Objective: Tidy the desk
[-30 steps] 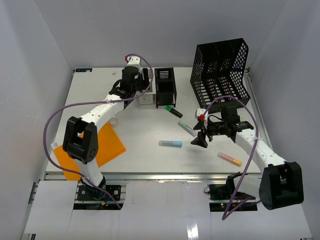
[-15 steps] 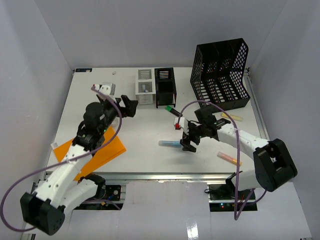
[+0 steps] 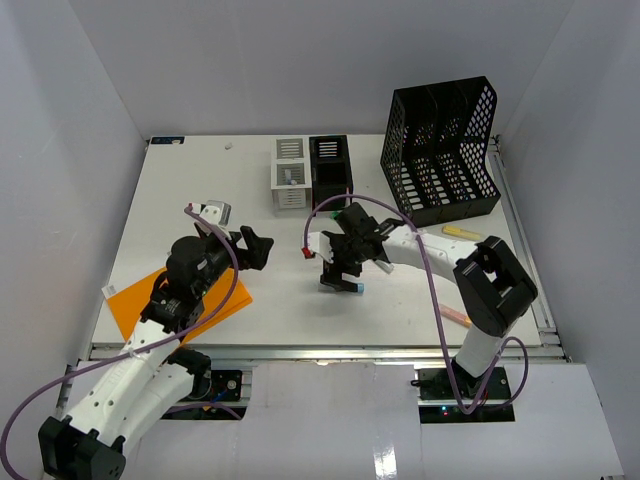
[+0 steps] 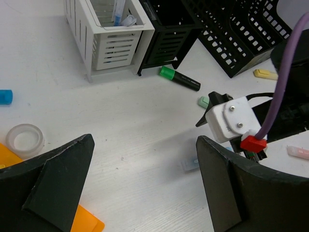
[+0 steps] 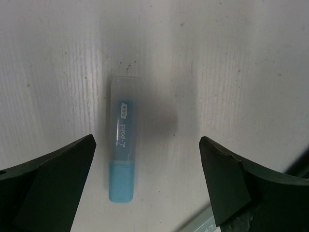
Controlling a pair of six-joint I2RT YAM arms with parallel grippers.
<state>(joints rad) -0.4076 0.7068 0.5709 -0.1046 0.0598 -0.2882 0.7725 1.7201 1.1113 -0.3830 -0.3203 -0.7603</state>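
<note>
- The desk (image 3: 200,190), flat matte white, fills the walled enclosure beneath both arms.
- Black perforated file rack (image 3: 440,150) stands far right.
- Left gripper (image 4: 145,140): jaws spread, empty.
- Right gripper (image 5: 146,145): jaws spread over a blue highlighter (image 5: 123,164), clear-capped and lying flat.

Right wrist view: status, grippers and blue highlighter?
Right gripper open, above blue highlighter, not gripped. Left gripper open, empty. Highlighter flat on desk, off-centre between the jaws. Nothing blocking it.
</note>
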